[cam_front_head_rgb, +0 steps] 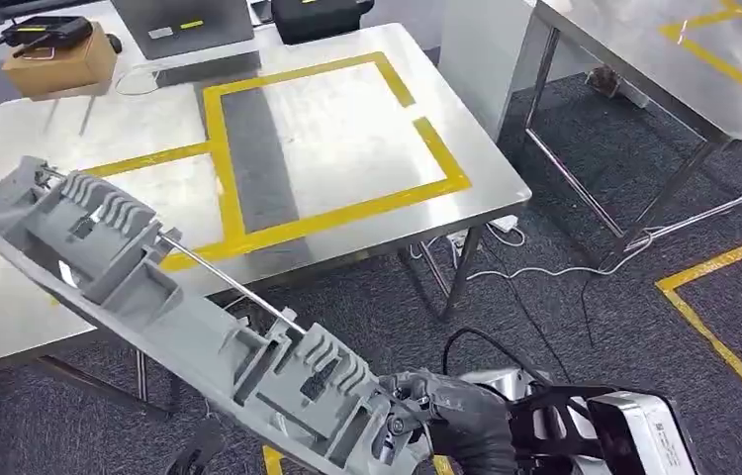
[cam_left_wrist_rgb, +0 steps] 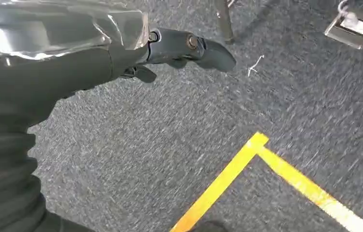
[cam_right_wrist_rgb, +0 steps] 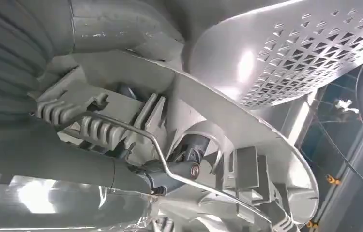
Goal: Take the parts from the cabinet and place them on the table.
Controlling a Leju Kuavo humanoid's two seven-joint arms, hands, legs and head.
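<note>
A long grey plastic part [cam_front_head_rgb: 179, 287] with ribbed clips and a thin metal rod slants from the lower middle up to the left, its far end over the steel table's [cam_front_head_rgb: 347, 119] near left edge. My right hand [cam_front_head_rgb: 446, 411] grips its near end, low and in front of the table. In the right wrist view the part [cam_right_wrist_rgb: 194, 111] lies against my right hand [cam_right_wrist_rgb: 63, 166], with dark fingers tucked into its ribs. My left hand [cam_left_wrist_rgb: 179, 46] hangs over the carpet with fingers stretched out, holding nothing.
Yellow tape [cam_front_head_rgb: 332, 218] marks a rectangle on the table. A cardboard box [cam_front_head_rgb: 58, 61] with a black device [cam_front_head_rgb: 48, 32] stands at the back left. A second steel table [cam_front_head_rgb: 644, 49] is at the right, with cables [cam_front_head_rgb: 545, 267] and a power strip [cam_front_head_rgb: 504, 225] on the carpet between them.
</note>
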